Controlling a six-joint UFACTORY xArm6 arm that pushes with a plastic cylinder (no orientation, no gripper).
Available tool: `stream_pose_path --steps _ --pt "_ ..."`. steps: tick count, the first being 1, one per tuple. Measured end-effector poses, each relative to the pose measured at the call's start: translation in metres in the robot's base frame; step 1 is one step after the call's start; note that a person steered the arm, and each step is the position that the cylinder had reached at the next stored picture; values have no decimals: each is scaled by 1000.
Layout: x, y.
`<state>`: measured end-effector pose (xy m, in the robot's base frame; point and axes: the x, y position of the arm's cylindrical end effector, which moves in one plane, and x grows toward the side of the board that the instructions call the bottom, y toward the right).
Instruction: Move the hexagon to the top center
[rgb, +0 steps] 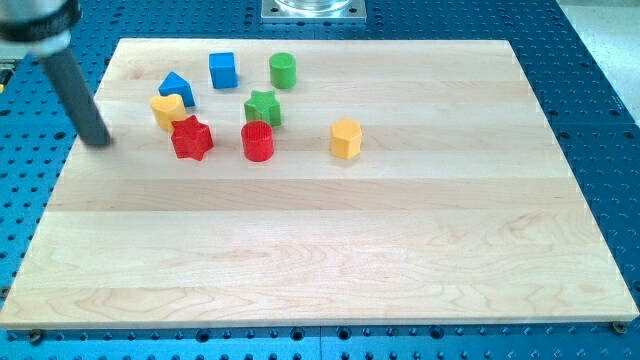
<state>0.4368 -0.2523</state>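
The yellow hexagon (346, 138) stands on the wooden board (330, 240), right of the other blocks and a little above the board's middle. My tip (99, 142) is moving near the board's left edge, far to the left of the hexagon, with the whole cluster of blocks between them. The nearest blocks to the tip are the yellow heart-like block (167, 110) and the red star (191, 138).
A blue block with a pointed top (177, 88), a blue cube (223, 69) and a green cylinder (283, 70) sit near the top left. A green star (263, 107) and a red cylinder (257, 141) lie left of the hexagon. A metal mount (313, 9) sits beyond the top edge.
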Motion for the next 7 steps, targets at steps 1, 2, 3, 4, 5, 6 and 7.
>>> stream_pose_path --steps 1,2,3,4,5,6,7 --pt "58 104" --pt "49 216" --pt "7 270" --pt "-46 311" --pt "-105 314" --pt "-135 325" --pt "-155 343"
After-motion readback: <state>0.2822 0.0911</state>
